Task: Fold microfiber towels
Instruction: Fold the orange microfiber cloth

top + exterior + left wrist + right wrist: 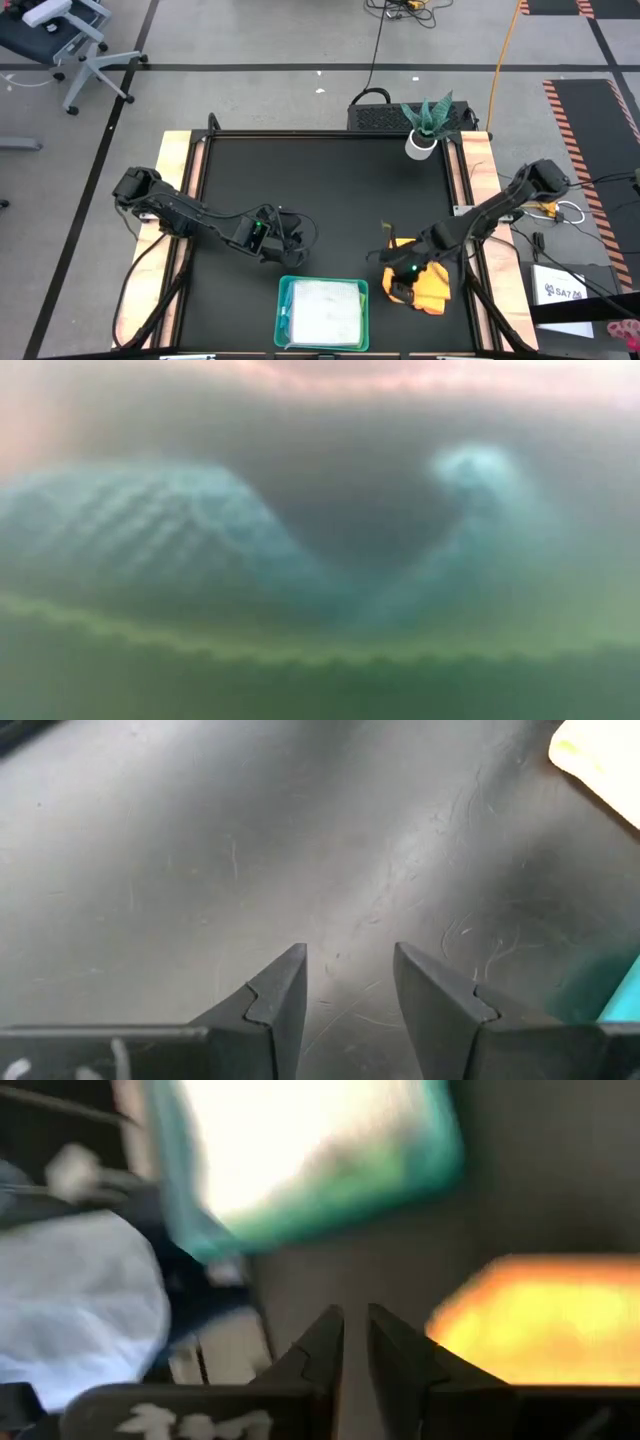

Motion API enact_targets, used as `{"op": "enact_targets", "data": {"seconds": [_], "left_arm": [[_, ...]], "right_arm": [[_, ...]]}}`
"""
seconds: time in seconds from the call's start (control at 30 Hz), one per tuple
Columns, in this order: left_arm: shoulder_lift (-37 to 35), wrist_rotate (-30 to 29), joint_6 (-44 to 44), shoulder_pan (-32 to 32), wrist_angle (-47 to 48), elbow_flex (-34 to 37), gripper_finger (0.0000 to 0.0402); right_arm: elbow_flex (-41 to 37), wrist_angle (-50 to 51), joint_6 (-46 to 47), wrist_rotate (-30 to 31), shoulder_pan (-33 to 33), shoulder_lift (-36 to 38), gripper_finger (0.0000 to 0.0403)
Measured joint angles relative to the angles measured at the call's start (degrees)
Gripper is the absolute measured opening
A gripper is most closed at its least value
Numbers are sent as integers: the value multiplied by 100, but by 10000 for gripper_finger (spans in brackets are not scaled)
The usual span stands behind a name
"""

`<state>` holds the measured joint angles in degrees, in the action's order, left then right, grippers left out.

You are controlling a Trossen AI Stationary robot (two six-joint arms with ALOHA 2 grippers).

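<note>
We judged the main risk to be a grab beside the cloth: in the right wrist view the right fingers [355, 1342] stood almost together with only bare mat between them, so closing there would have caught nothing, or only pinched a stray edge and dragged the fold loose. The yellow-orange towel [428, 283] lay bunched near the tabletop's front right corner, just right of the teal tray [284, 318] at the front edge, which already held a pale towel [325, 312]. In that wrist view the towel's orange edge sat just beside the right fingers, not between them. The left fingers [348, 988] hung parted and empty over bare tabletop behind the tray, the towel well apart from them.
</note>
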<state>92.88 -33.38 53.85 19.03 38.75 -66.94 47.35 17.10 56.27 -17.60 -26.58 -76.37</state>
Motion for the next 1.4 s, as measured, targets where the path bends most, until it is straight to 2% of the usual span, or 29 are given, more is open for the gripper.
{"op": "enact_targets", "data": {"seconds": [0.23, 0.33, 0.43, 0.57, 0.67, 0.77, 0.87, 1.03, 1.13, 1.4], "left_arm": [[0, -9, 110, 0, 6, 0, 154], [0, -9, 113, 0, 10, 0, 154], [0, -9, 127, 0, 10, 0, 154], [0, -7, 205, 0, 10, 0, 154], [0, -7, 220, 0, 10, 0, 154], [0, -7, 222, 0, 8, 0, 154], [0, -7, 229, 0, 8, 0, 154], [0, -9, 242, 0, 10, 0, 154], [2, -9, 245, 0, 17, 0, 154], [2, -12, 181, 0, 54, 0, 154]], "right_arm": [[0, -2183, -1447, 1304, 268, 126, 36], [0, -2600, -1498, 930, 535, 132, 36], [0, -2379, -1454, 414, 682, 235, 36], [-1, -1553, -1306, -219, 780, 226, 36], [29, -756, -1348, -223, 778, 228, 33], [387, 626, -1646, -214, 772, 205, 28], [1113, 2068, -2207, -23, 775, 82, 21], [2159, 3973, -2699, 770, 775, -263, 20], [2200, 4303, -2525, 888, 683, -450, 20], [1714, 4288, -2193, 825, 238, -995, 20]]}}
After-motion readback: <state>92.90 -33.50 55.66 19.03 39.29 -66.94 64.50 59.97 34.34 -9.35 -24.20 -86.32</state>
